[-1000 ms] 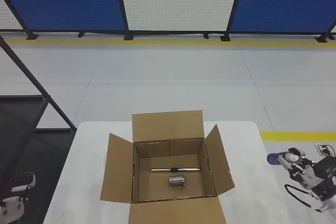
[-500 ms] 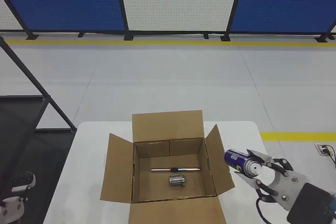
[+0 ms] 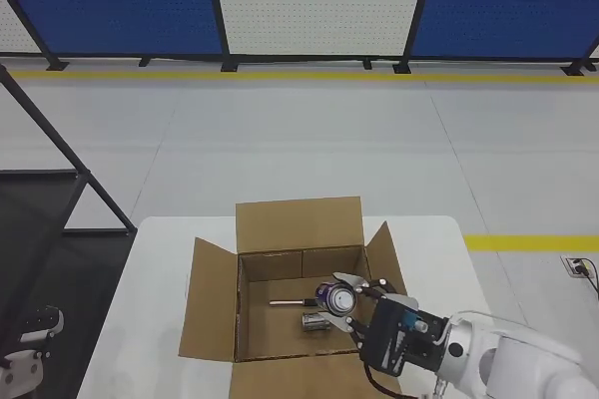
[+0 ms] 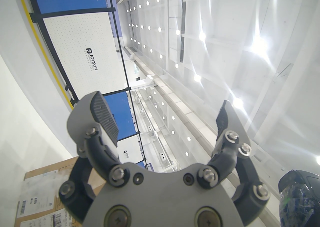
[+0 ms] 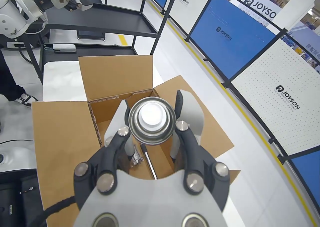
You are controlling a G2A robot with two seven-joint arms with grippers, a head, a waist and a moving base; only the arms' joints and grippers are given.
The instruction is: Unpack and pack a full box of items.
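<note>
Cardboard box (image 3: 299, 227), lower centre: right hand (image 5: 151, 102), clamped on can (image 5: 151, 122), could clip a flap (image 3: 394, 267) if lowered off-centre.

an open box (image 3: 215, 309) sits on the table (image 3: 150, 299); inside, a thin rod (image 3: 288, 301) runs 9 to 3 o'clock with a small metal fitting (image 3: 314, 320) just beside it at 6 o'clock. the can (image 3: 336, 295), clasped in the right gripper (image 3: 344, 299), hangs above the rod's 3 o'clock end.
</note>
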